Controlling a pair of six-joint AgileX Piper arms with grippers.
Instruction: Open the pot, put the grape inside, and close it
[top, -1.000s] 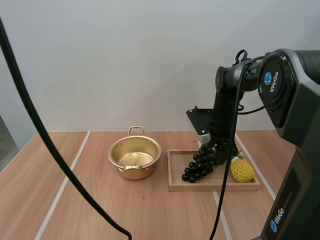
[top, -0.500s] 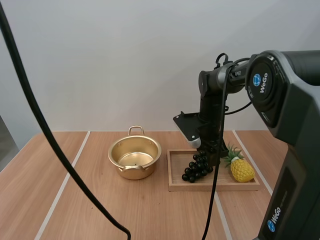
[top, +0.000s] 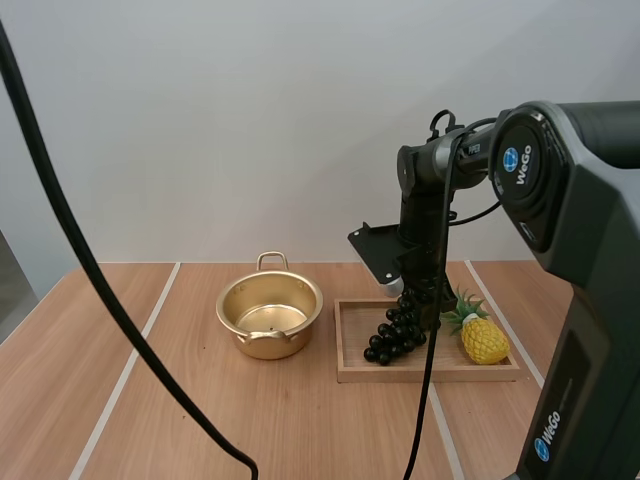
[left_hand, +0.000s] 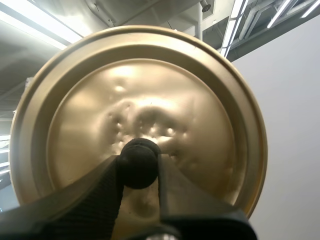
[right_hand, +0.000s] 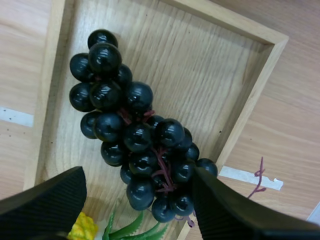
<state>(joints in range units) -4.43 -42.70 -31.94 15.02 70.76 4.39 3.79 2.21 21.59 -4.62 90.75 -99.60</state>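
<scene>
Over the last second my right arm has swung left along the wooden tray (top: 430, 375), off the toy pineapple (top: 485, 340), and settled over the upper end of the grapes (right_hand: 135, 135). The right jaws stand wide apart, one finger on each side of the bunch, gripping nothing; the bunch lies flat in the tray. The left jaws are closed on the black knob (left_hand: 139, 157) of the lid (left_hand: 150, 95), held clear of the pot (top: 270, 315), which stands open on the tabletop (top: 200, 420) left of the tray. Judgement: opening is done, the grasp is aligned, and closing on the bunch comes next.
</scene>
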